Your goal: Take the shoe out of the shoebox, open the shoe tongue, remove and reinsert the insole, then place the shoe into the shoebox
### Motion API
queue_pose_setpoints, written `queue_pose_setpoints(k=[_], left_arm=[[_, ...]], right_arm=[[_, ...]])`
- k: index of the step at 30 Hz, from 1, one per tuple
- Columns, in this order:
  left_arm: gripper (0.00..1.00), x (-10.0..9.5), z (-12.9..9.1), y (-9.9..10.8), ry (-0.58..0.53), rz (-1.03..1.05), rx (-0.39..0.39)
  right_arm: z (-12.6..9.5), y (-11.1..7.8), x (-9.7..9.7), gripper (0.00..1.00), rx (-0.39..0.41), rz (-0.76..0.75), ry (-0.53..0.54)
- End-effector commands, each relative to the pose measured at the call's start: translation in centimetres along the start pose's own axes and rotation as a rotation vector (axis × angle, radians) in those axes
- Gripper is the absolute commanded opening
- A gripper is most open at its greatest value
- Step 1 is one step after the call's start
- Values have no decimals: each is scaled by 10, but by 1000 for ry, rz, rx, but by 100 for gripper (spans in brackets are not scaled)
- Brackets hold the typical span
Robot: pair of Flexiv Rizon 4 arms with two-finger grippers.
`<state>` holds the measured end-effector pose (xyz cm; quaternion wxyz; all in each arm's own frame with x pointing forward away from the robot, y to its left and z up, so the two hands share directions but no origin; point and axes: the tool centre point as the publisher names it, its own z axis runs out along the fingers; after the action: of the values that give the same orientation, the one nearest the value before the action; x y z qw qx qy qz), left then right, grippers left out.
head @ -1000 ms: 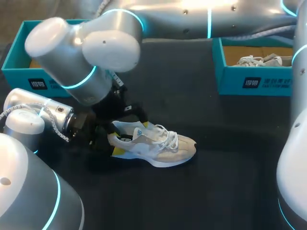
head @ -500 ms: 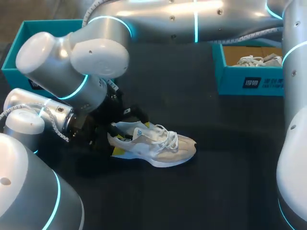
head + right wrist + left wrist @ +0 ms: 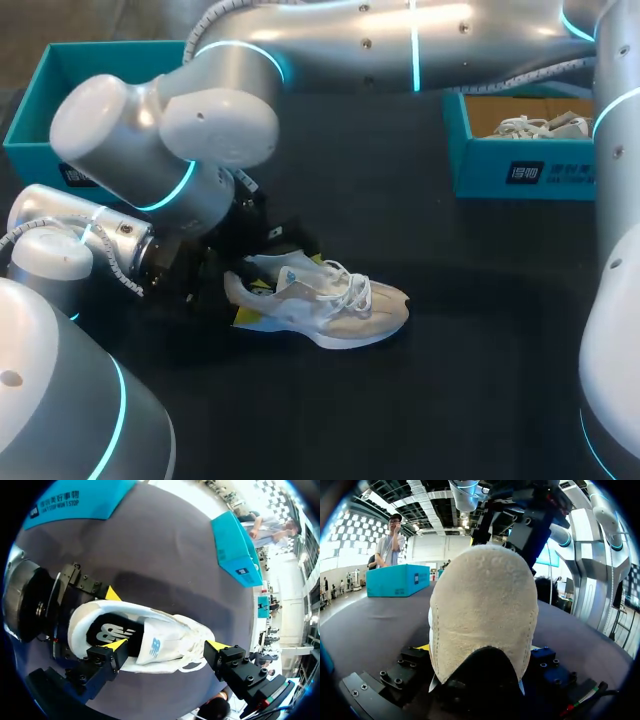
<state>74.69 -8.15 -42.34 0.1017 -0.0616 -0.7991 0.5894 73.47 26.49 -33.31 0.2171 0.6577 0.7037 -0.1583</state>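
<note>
A beige and white shoe (image 3: 330,305) lies upright on the black table, toe to the right. My left gripper (image 3: 235,295) is shut on its heel, one finger on each side. In the left wrist view the heel (image 3: 482,610) fills the gap of that gripper (image 3: 479,650). My right arm reaches across from the right, and its gripper (image 3: 283,248) hangs open over the shoe's mouth. In the right wrist view this gripper (image 3: 166,645) has one fingertip (image 3: 117,644) above the black insole (image 3: 107,632) beside the tongue (image 3: 155,645), the other past the laces.
A teal shoebox (image 3: 40,100) stands at the back left, half hidden by my right arm. Another teal shoebox (image 3: 480,160) at the back right holds a second shoe (image 3: 540,127). Bare black table lies in front of and to the right of the shoe.
My right arm's wrist swung a little left, then came back and lower over the shoe's mouth. The shoe and my left arm have stayed where they were.
</note>
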Motion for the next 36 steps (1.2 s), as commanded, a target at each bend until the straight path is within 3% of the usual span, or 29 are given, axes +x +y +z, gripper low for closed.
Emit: queue_pose_setpoints(k=[1,17,27,36], left_arm=[[0,1,0,2,-2,0,-1],[0,1,0,2,-2,0,-1],[0,1,0,2,-2,0,-1],[0,1,0,2,-2,0,-1]], right_arm=[[1,-7,-1,100,-17,739,-21],[18,-6,-5,100,6,868,-29],[17,-22,-18,100,16,986,-40],[20,-23,-22,100,28,1025,-18]])
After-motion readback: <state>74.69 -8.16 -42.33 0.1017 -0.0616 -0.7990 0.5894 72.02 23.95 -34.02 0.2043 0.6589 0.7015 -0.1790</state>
